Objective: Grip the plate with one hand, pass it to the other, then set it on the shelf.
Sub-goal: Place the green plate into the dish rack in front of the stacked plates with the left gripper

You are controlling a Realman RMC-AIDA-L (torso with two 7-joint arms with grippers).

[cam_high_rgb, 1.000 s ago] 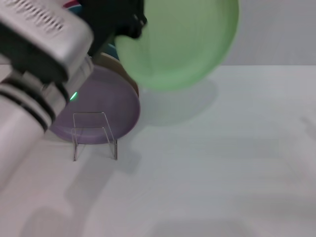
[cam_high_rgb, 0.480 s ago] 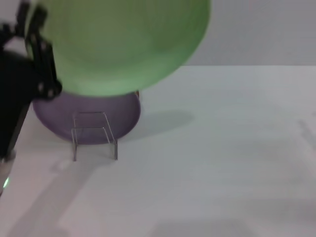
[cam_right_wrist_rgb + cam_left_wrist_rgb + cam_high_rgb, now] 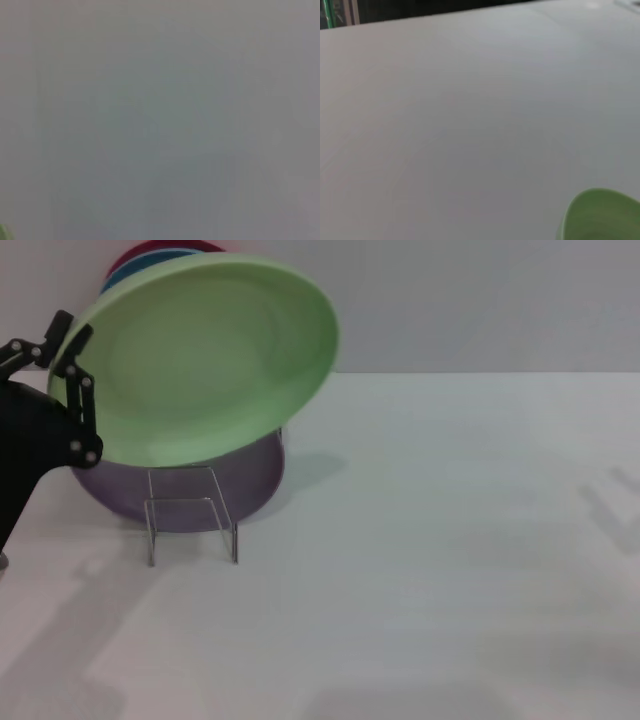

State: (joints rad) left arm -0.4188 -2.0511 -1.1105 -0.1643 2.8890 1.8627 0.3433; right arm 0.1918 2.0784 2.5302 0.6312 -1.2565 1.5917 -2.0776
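The light-green plate [image 3: 205, 360] is held tilted in the air at the far left of the head view, above the metal wire shelf [image 3: 190, 510]. My left gripper [image 3: 72, 390] is shut on the plate's left rim. A bit of the plate's edge also shows in the left wrist view [image 3: 602, 215]. The shelf stands on the white table, just below and in front of the plate. My right gripper is out of view; its wrist view shows only a plain grey surface.
A lilac plate [image 3: 200, 485] stands upright behind the shelf's front wires, partly hidden by the green plate. Rims of a blue plate [image 3: 130, 268] and a red plate [image 3: 160, 250] show at the back left. White table [image 3: 450, 540] stretches to the right.
The green plate has moved left and down toward the shelf, and has tilted more. The left arm has drawn back to the left, so only its black gripper shows.
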